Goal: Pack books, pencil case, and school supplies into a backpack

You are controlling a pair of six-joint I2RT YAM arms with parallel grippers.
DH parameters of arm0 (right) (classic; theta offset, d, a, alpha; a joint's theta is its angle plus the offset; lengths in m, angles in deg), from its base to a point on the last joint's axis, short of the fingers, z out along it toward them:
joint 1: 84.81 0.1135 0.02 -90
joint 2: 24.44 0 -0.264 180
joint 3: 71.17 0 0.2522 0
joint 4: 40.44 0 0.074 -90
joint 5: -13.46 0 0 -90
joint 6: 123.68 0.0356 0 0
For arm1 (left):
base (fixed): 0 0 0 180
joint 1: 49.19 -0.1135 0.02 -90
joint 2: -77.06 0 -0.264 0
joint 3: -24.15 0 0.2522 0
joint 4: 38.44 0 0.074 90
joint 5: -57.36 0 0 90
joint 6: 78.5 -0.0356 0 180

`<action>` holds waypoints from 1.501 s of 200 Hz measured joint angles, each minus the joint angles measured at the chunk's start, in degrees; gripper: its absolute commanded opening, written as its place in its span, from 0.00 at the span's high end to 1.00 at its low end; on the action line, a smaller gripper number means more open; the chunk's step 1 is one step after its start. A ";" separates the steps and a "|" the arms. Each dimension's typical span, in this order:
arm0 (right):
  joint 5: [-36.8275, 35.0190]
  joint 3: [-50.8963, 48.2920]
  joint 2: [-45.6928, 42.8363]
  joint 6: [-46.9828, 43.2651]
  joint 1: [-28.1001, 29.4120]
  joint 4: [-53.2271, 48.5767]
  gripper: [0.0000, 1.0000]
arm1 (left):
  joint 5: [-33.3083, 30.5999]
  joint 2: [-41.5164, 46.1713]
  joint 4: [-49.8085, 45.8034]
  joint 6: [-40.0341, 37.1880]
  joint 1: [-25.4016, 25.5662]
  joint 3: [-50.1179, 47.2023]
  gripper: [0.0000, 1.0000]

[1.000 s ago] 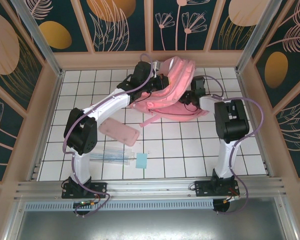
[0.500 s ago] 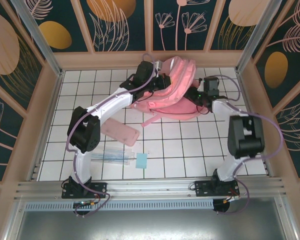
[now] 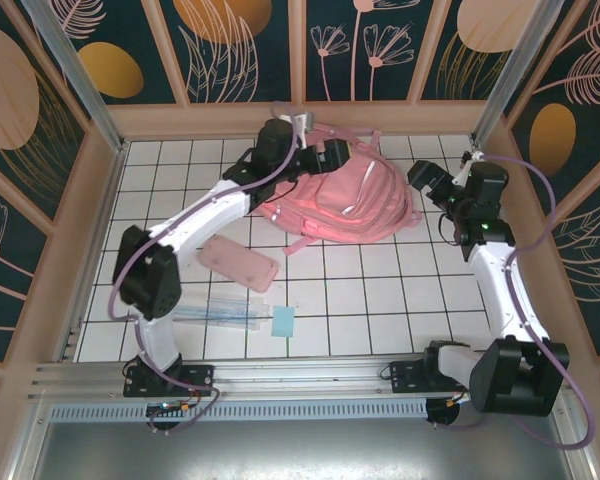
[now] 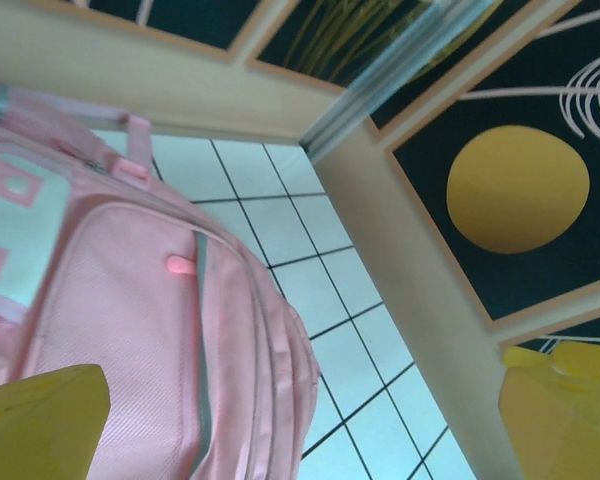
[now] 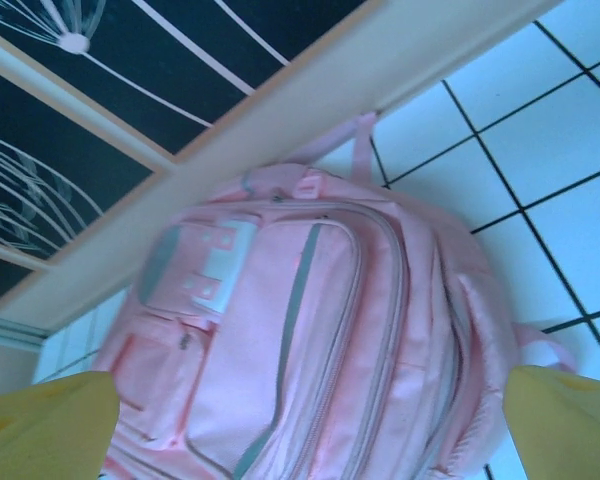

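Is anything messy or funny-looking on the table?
Nothing is spilled or broken. The backpack lies flat by the far wall, one strap trailing out, and the pencil case lies slanted on the table.

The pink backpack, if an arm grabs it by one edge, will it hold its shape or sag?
Probably sag: the backpack is soft fabric lying slumped and flat on the tiles, so it looks mostly empty and light for its size. Its loose strap may trail and snag. Pushed, it would likely bunch or slide, not roll.
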 measured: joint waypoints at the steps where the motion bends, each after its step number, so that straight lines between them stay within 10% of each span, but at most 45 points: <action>1: 0.13 0.00 -0.02 0.02 -0.02 0.00 0.01 | -0.13 0.31 0.07 -0.02 -0.02 -0.31 0.01; 64: -1.90 -3.45 0.09 3.32 10.27 0.22 0.05 | -9.14 14.99 2.75 3.19 -3.34 -21.16 0.01; 123: -13.14 -7.56 1.42 8.31 27.50 -0.11 0.07 | -10.38 8.94 4.72 12.55 -3.93 -30.95 0.01; 214: -22.69 -6.62 4.98 9.25 36.76 -1.46 0.10 | -11.98 -0.90 11.72 28.39 -3.93 -34.38 0.05; 231: -23.28 -6.60 4.98 9.25 36.85 -1.46 0.10 | -12.33 -1.07 14.21 31.19 -3.93 -36.13 0.16; 278: -22.10 -6.62 5.03 7.56 38.01 -1.01 0.28 | -11.56 -5.88 24.72 36.54 -3.67 -36.44 1.00; 300: -20.85 -7.13 5.03 6.08 39.93 0.13 0.28 | -10.84 -7.30 27.71 38.21 -3.74 -35.36 1.00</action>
